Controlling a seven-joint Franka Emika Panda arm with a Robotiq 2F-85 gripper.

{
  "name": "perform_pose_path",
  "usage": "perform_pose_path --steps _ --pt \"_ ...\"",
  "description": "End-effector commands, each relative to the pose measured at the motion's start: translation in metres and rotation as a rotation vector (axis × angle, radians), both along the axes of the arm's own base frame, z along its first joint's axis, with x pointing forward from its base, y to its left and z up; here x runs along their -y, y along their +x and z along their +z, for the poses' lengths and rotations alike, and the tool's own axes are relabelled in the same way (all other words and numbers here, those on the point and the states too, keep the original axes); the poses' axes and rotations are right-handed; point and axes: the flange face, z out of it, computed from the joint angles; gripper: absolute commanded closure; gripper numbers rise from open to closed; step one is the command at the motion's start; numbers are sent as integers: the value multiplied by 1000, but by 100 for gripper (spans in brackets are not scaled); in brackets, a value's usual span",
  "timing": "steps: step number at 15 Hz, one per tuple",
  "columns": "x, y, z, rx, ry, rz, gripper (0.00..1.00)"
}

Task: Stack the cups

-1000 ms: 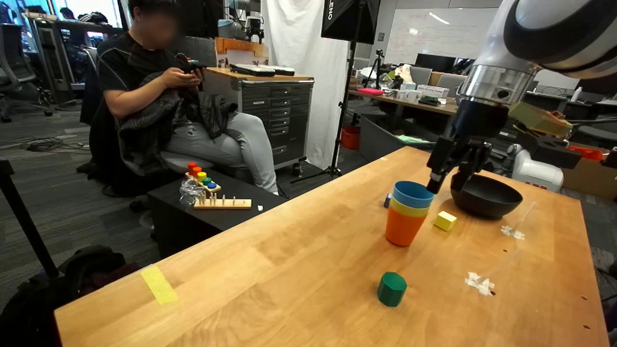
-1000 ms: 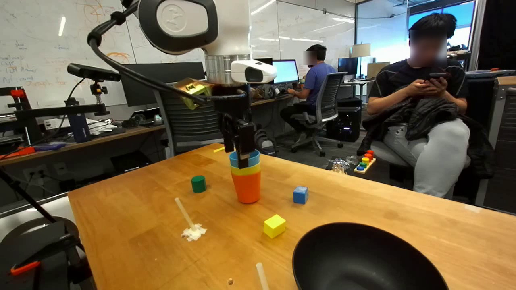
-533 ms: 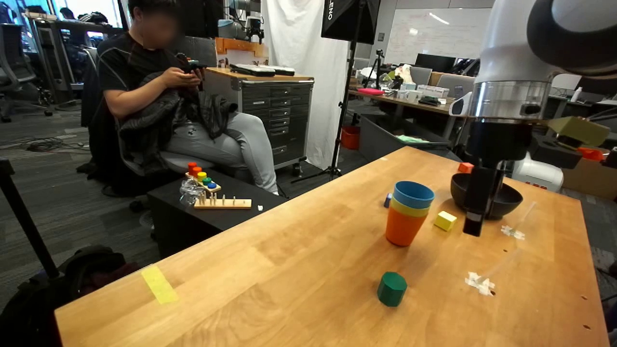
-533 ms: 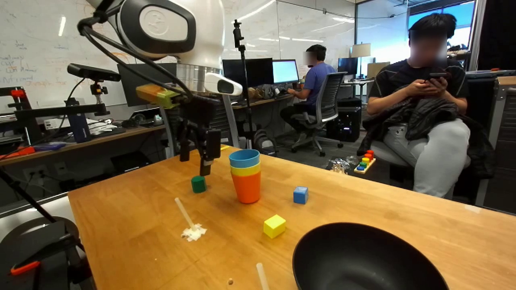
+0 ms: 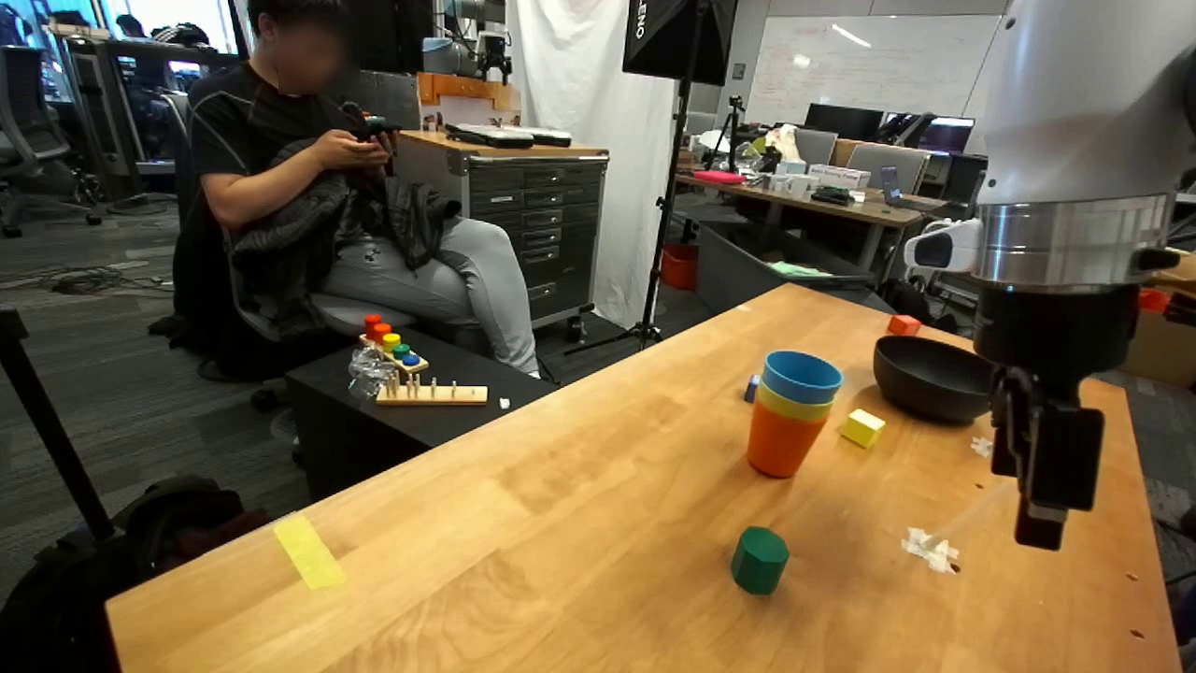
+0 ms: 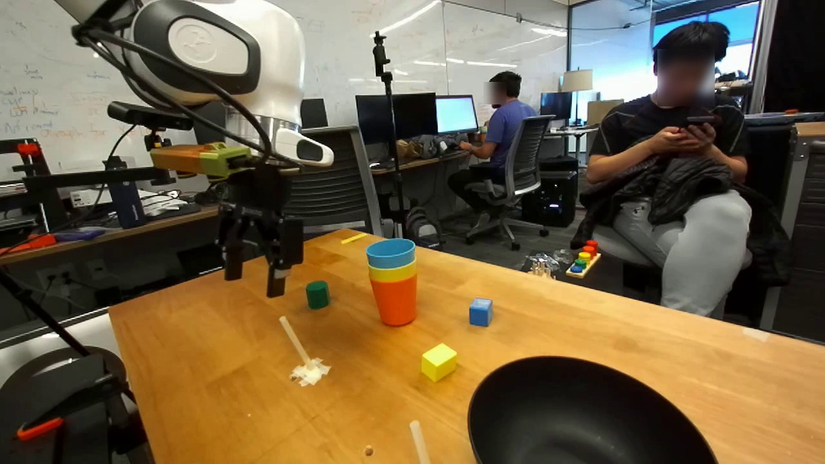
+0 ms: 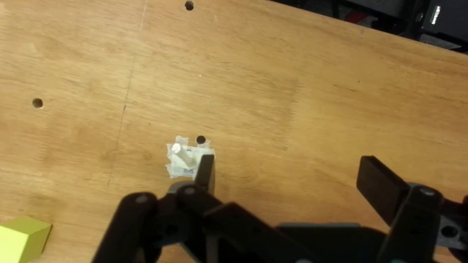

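Observation:
The three cups stand upright in one nested stack on the table, seen in both exterior views. The orange cup (image 5: 785, 446) (image 6: 395, 300) is at the bottom. The yellow-green cup (image 5: 792, 405) (image 6: 392, 274) sits in it, showing as a band. The blue cup (image 5: 802, 378) (image 6: 392, 255) is on top with its rim showing. My gripper (image 5: 1039, 528) (image 6: 254, 281) is apart from the stack, above the table on the green block's side. In the wrist view the gripper (image 7: 287, 162) has its fingers wide apart with bare table between them. The cups are out of the wrist view.
A black bowl (image 5: 925, 379) (image 6: 580, 412) stands near a yellow block (image 5: 862, 428) (image 6: 439, 362). A blue block (image 6: 481, 312), a green block (image 5: 760, 561) (image 6: 317, 294) and a red block (image 5: 904, 324) also lie on the table. A taped-down straw (image 6: 295, 341) (image 7: 182, 156) sticks up near my gripper.
My gripper was at the cup stack's rim one second ago. It has moved away from the stack, past the green block's side, with its fingers apart. The stacked cups have not moved.

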Motion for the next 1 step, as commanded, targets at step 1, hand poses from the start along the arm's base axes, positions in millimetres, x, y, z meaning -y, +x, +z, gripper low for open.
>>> perform_pose_path --steps 1 --pt "0 0 1 0 1 3 0"
